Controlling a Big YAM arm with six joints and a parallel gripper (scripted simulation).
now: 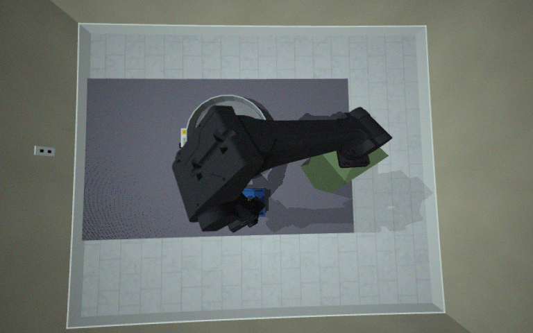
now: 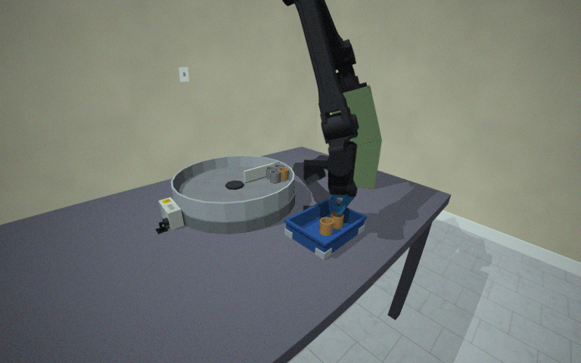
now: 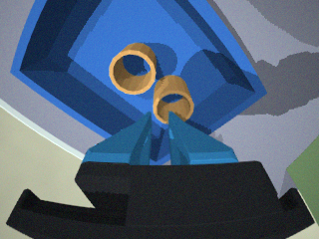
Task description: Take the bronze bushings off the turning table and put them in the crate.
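I'm looking across the dark table (image 2: 107, 274), with the black arm (image 2: 330, 85) coming down from above, its green base block (image 2: 364, 141) behind it. The grey turning table (image 2: 233, 201) sits toward the back, a small white box (image 2: 170, 212) touching its left side. Against the right rim of the turning table, beside a pale bar (image 2: 259, 173), I see two steel bushings (image 2: 272, 173) and one bronze bushing (image 2: 283, 173) clustered together. Just right of the disc and in front of it is the blue crate (image 2: 299, 222), and that is where my gripper (image 3: 159, 118) is, pointing straight down into it. From the top view the arm hides most of the crate (image 1: 257, 194). On the wrist view I count two bronze bushings standing upright inside the crate (image 3: 60, 40): one bushing (image 3: 134, 70) off to the upper left, apart from the fingers, and a second bushing (image 3: 174, 99) right at the blue fingertips. The fingers stand at a narrow gap, parted a little and holding nothing, with the second bushing resting free on the crate floor just beyond them.
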